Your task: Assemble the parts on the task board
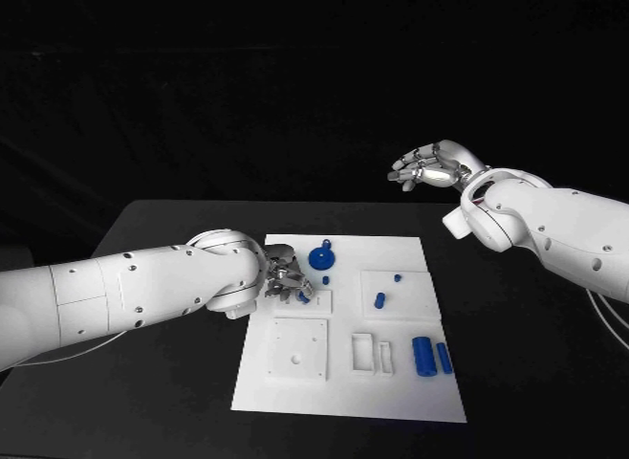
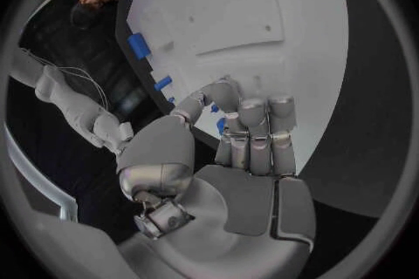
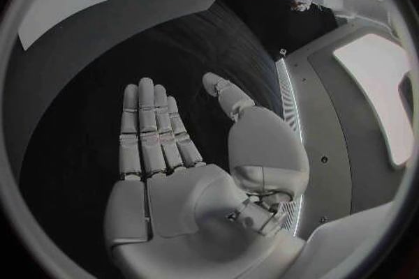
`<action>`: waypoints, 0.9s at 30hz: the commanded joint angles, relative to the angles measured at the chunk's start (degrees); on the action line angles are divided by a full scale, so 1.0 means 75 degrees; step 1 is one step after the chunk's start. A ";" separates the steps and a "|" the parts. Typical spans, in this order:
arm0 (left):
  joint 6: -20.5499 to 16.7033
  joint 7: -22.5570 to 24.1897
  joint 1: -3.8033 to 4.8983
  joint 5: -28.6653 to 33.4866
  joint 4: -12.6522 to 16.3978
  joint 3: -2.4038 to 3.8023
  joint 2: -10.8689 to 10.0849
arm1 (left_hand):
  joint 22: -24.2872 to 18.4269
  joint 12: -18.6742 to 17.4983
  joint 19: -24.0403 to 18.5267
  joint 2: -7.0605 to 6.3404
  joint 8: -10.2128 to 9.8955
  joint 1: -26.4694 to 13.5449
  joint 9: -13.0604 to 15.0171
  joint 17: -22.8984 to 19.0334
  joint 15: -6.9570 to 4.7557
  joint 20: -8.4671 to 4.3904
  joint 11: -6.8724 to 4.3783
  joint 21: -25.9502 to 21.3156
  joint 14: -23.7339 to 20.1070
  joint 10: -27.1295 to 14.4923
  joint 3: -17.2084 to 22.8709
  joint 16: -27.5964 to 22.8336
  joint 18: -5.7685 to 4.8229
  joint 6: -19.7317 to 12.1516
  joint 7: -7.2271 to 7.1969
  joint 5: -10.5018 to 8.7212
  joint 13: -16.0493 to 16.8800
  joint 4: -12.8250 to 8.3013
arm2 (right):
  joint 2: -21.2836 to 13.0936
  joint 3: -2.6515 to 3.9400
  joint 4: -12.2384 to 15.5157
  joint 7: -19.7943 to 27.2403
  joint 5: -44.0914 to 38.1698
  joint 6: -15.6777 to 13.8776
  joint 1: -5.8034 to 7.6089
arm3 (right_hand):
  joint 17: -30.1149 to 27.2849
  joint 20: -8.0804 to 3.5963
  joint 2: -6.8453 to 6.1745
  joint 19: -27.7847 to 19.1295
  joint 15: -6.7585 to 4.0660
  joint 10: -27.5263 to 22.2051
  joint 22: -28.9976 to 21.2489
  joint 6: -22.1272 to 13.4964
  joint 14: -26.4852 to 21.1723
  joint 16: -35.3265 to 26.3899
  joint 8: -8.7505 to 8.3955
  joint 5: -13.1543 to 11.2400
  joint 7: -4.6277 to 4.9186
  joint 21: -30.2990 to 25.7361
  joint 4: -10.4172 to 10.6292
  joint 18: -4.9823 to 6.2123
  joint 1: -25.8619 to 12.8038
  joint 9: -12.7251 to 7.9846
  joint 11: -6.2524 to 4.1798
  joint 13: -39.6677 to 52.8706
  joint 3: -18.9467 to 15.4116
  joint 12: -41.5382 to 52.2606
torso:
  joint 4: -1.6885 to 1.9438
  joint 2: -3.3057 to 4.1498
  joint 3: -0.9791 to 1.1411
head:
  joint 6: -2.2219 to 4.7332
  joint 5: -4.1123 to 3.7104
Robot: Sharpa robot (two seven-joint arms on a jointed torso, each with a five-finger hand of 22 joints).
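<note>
White and long, the task board (image 1: 398, 402) lies mid-surface on the black surface (image 1: 535, 382) with its long axis running away from the robot; two blue cylinders (image 1: 432, 356) rest side by side near its right edge, pointing the same way, and a round blue part (image 1: 321, 257) sits at the far end. Down at the board's left edge, the left hand (image 1: 283, 282) has its fingers (image 2: 253, 143) curled onto a small blue part (image 1: 304, 297), though whether they truly grip it I cannot tell. Raised well clear beyond the surface's far right corner, the right hand (image 1: 427, 169) holds nothing, fingers (image 3: 153, 129) half curled and close together.
</note>
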 commanded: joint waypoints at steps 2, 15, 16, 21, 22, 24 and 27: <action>0.0087 0.0021 -0.0029 -0.0001 -0.0004 0.0004 0.0017 | 0.0077 0.0031 0.0037 0.0038 -0.0006 -0.0028 0.2404 -0.0009 -0.0110 -0.0752 -0.0098 0.0034 0.0019 -0.0111 -0.0009 0.0051 0.0126 0.1099 -0.0632 -0.0035 0.0007 0.0038 | 0.0005 0.0008 0.0004 0.0129 0.0070 0.0022 0.0003 | -0.0014 0.0032 0.0071 0.0009 0.0014 0.0054 -0.0013 0.0037 0.0056 -0.0029 0.0037 0.0025 0.0163 -0.0046 -0.0008 0.0067 0.0034 -0.0014 0.0004 -0.0029 -0.0035 -0.0042 | -0.0002 0.0006 0.0005 | -0.0036 -0.0002; 0.0135 0.0016 -0.0053 -0.0001 -0.0026 0.0004 -0.0017 | 0.0087 0.0061 0.0040 0.0076 -0.0019 -0.0097 0.2449 -0.0020 -0.0115 -0.0753 -0.0099 0.0035 0.0017 -0.0115 -0.0004 0.0074 0.0129 0.1116 -0.0636 -0.0047 0.0012 0.0065 | 0.0036 0.0008 -0.0056 0.0050 0.0099 -0.0011 0.0001 | -0.0037 0.0054 0.0080 0.0010 0.0019 0.0096 -0.0018 0.0037 0.0062 -0.0044 0.0039 0.0012 0.0165 -0.0070 0.0021 0.0087 0.0030 -0.0043 0.0008 -0.0129 -0.0032 -0.0086 | 0.0001 -0.0007 0.0009 | -0.0069 -0.0009; 0.0132 0.0014 -0.0053 -0.0001 -0.0026 0.0004 -0.0020 | 0.0087 0.0062 0.0040 0.0077 -0.0019 -0.0099 0.2450 -0.0021 -0.0115 -0.0753 -0.0099 0.0035 0.0016 -0.0116 -0.0003 0.0074 0.0129 0.1116 -0.0636 -0.0046 0.0012 0.0065 | 0.0038 0.0008 -0.0053 0.0047 0.0100 -0.0009 0.0001 | -0.0038 0.0055 0.0078 0.0009 0.0020 0.0097 -0.0018 0.0036 0.0061 -0.0045 0.0039 0.0009 0.0166 -0.0072 0.0020 0.0089 0.0033 -0.0045 0.0009 -0.0135 -0.0032 -0.0089 | -0.0004 -0.0009 0.0010 | -0.0068 -0.0005; 0.0125 0.0005 -0.0053 -0.0045 -0.0031 0.0004 -0.0025 | 0.0090 0.0064 0.0037 0.0083 -0.0028 -0.0104 0.2460 -0.0027 -0.0116 -0.0754 -0.0098 0.0034 0.0009 -0.0123 0.0006 0.0075 0.0131 0.1111 -0.0635 -0.0053 0.0010 0.0058 | 0.0044 0.0008 -0.0048 0.0039 0.0103 0.0012 0.0001 | -0.0047 0.0064 0.0069 0.0001 0.0023 0.0104 -0.0020 0.0033 0.0055 -0.0053 0.0039 -0.0006 0.0167 -0.0084 0.0011 0.0095 0.0047 -0.0057 0.0014 -0.0173 -0.0032 -0.0106 | -0.0006 -0.0004 0.0012 | -0.0068 -0.0015; 0.0127 0.0004 -0.0053 -0.0065 -0.0030 0.0004 -0.0027 | 0.0091 0.0064 0.0036 0.0083 -0.0030 -0.0104 0.2462 -0.0028 -0.0116 -0.0754 -0.0098 0.0034 0.0008 -0.0125 0.0008 0.0075 0.0132 0.1110 -0.0635 -0.0055 0.0010 0.0056 | 0.0046 0.0007 -0.0050 0.0039 0.0105 0.0017 0.0000 | -0.0048 0.0066 0.0069 0.0000 0.0024 0.0104 -0.0021 0.0033 0.0054 -0.0054 0.0039 -0.0007 0.0167 -0.0086 0.0012 0.0095 0.0046 -0.0059 0.0015 -0.0178 -0.0033 -0.0108 | 0.0001 -0.0004 0.0009 | -0.0073 -0.0019; 0.0120 0.0003 -0.0053 -0.0076 -0.0032 0.0004 -0.0030 | 0.0092 0.0065 0.0035 0.0086 -0.0034 -0.0104 0.2467 -0.0030 -0.0116 -0.0755 -0.0097 0.0033 0.0005 -0.0128 0.0012 0.0075 0.0133 0.1108 -0.0634 -0.0061 0.0009 0.0051 | 0.0047 0.0007 -0.0056 0.0039 0.0114 0.0024 0.0000 | -0.0050 0.0068 0.0070 -0.0002 0.0026 0.0105 -0.0021 0.0031 0.0052 -0.0056 0.0038 -0.0009 0.0168 -0.0089 0.0015 0.0095 0.0043 -0.0062 0.0016 -0.0186 -0.0035 -0.0112 | 0.0008 -0.0002 0.0004 | -0.0071 -0.0014; 0.0094 0.0005 -0.0053 -0.0179 -0.0031 0.0004 -0.0039 | 0.0094 0.0067 0.0033 0.0089 -0.0040 -0.0102 0.2475 -0.0034 -0.0116 -0.0756 -0.0097 0.0033 0.0001 -0.0132 0.0020 0.0077 0.0134 0.1106 -0.0634 -0.0070 0.0007 0.0040 | 0.0052 0.0007 -0.0075 0.0032 0.0123 0.0040 -0.0003 | -0.0055 0.0075 0.0071 -0.0010 0.0030 0.0105 -0.0024 0.0028 0.0046 -0.0062 0.0037 -0.0008 0.0170 -0.0099 0.0021 0.0097 0.0036 -0.0069 0.0020 -0.0208 -0.0040 -0.0122 | 0.0015 -0.0001 0.0009 | -0.0069 -0.0011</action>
